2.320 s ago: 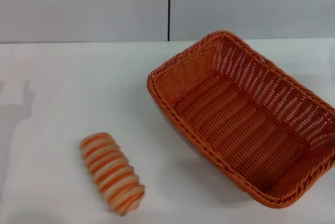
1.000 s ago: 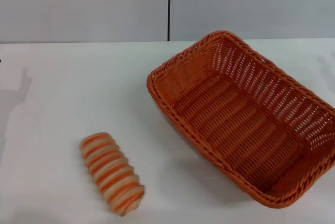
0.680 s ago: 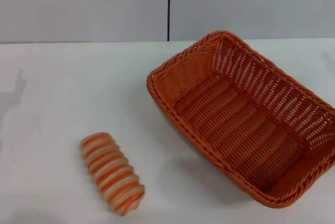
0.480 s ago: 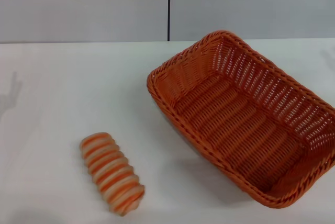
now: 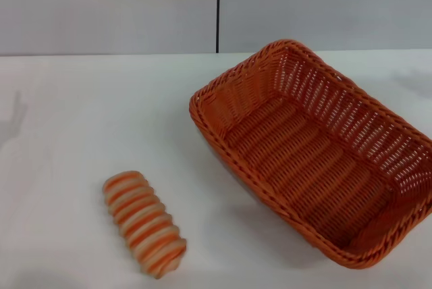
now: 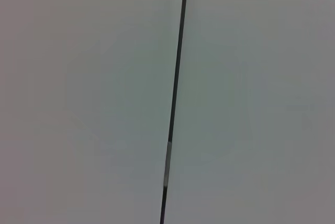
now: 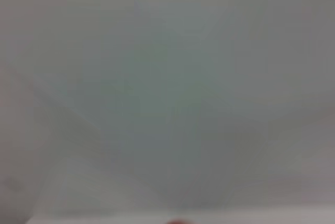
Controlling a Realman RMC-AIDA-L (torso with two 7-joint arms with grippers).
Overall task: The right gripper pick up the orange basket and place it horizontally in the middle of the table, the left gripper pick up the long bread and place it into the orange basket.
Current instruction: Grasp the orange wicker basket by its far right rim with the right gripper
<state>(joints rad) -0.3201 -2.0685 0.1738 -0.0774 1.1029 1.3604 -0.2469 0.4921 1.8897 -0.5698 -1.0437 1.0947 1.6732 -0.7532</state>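
The orange basket (image 5: 317,150), a large woven wicker one, lies at an angle on the right half of the white table (image 5: 88,120), one corner pointing to the far side; nothing is in it. The long bread (image 5: 144,223), striped orange and cream, lies slantwise on the table near the front left. Neither gripper shows in the head view. The left wrist view holds only a grey wall with a thin dark seam (image 6: 175,98). The right wrist view shows a blurred grey surface, with a white strip and a bit of something red at the bottom edge.
A grey wall with a vertical dark seam (image 5: 217,9) stands behind the table's far edge. Faint shadows lie on the tabletop at the far left (image 5: 15,117) and far right (image 5: 415,80). Bare table stretches between the bread and the basket.
The basket and the bread have not moved. The shadow at the table's left edge has shrunk and shifted leftward, and a faint shadow has moved at the far right.
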